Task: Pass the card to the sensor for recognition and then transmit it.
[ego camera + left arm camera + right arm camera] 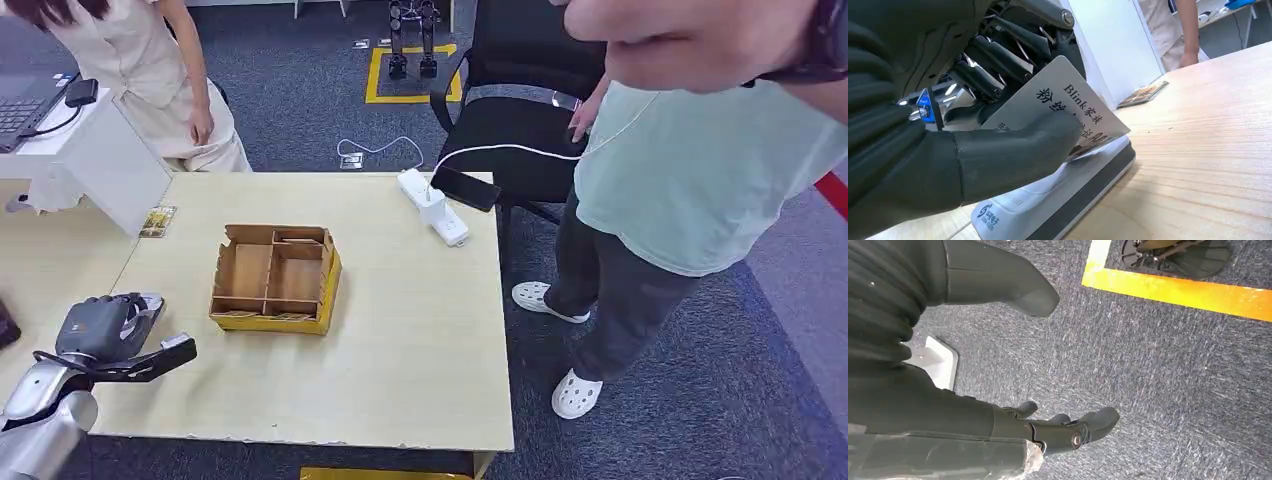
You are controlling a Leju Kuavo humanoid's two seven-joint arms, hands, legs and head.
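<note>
Left hand [973,125]: closest to the lens in the left wrist view; thumb and dark fingers [998,55] pinch the card; in the head view it sits at the worktop's near left corner.
Card [1068,107]: white, printed "Blink" with dark characters, held tilted with its lower edge just over the sensor.
Sensor [1048,200]: white, dark-edged block lying flat on the worktop [400,330], under the card.
Right hand [1068,432]: hangs over grey carpet, fingers loosely apart, nothing in it.
Cardboard tray [272,280]: divided into compartments, mid-worktop.
Power strip [433,208]: white, at the far edge.
People: one standing at the right side [680,170], another at the far left [150,70].
</note>
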